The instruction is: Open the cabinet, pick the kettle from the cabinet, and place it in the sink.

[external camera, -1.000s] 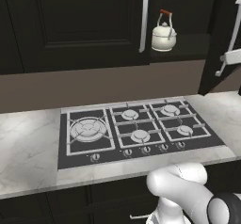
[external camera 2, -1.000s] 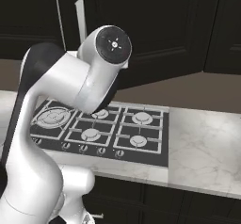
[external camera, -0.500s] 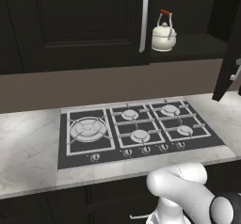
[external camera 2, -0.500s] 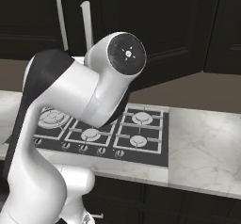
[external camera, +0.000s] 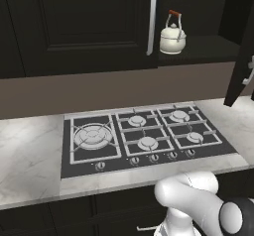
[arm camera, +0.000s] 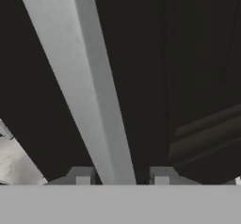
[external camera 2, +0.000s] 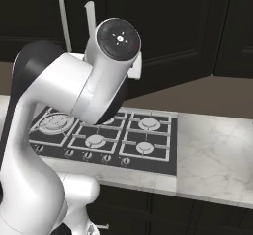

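Observation:
The cabinet's right door (external camera: 241, 56) stands swung wide open, and its panel (external camera 2: 188, 26) shows in the right base view. On the shelf inside sits the cream-white kettle (external camera: 172, 37), upright, with its red-brown handle bar on top. In the hand view the door's silver bar handle (arm camera: 89, 77) runs slantwise between the two fingertips of my gripper (arm camera: 122, 176). The jaws stand open around the bar, and a gap shows beside the right fingertip (arm camera: 162, 176). The gripper is far from the kettle. The sink is out of view.
A black gas hob (external camera: 144, 138) lies on the white marble counter (external camera: 30, 155) below the cabinet. The left cabinet door (external camera: 84, 27) is shut, its silver handle (external camera: 152, 22) close to the kettle. My arm (external camera 2: 79, 91) hides the middle of the right base view.
The right cabinet door has swung further open, toward the right edge of the left base view. The arm's elbow has moved with it. The kettle has not moved.

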Controlling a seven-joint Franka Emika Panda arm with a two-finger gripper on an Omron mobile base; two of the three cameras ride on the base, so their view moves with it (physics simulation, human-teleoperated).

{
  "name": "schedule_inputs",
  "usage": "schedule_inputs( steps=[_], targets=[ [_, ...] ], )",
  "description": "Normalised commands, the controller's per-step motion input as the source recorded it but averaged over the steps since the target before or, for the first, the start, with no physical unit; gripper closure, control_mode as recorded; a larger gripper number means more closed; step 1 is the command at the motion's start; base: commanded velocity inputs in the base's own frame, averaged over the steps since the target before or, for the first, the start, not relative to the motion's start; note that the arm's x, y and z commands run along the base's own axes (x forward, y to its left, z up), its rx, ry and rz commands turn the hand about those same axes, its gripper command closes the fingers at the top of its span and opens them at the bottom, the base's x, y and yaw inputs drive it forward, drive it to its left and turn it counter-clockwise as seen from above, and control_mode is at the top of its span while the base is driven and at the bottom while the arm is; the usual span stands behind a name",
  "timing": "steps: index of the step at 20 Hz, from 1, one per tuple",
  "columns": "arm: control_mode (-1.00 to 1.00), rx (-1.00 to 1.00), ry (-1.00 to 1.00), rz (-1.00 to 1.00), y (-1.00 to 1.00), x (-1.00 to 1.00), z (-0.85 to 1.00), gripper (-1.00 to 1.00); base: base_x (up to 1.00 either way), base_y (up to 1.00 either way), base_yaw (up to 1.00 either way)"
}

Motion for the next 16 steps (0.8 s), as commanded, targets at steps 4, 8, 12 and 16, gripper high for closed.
schedule_inputs(
  steps=[4,8,12,16],
  targets=[
    [-1.00,0.04,0.00,0.00,-0.26,-0.26,-0.01,-1.00,0.00,0.00,0.00],
    [-1.00,0.00,0.00,-0.01,-0.11,-0.37,-0.09,-1.00,0.00,0.00,0.00],
    [-1.00,0.00,0.05,-0.14,0.20,-0.35,-0.08,-1.00,0.00,0.00,0.00],
    [-1.00,0.00,0.11,-0.25,0.40,-0.33,-0.05,-1.00,0.00,0.00,0.00]
  ],
)
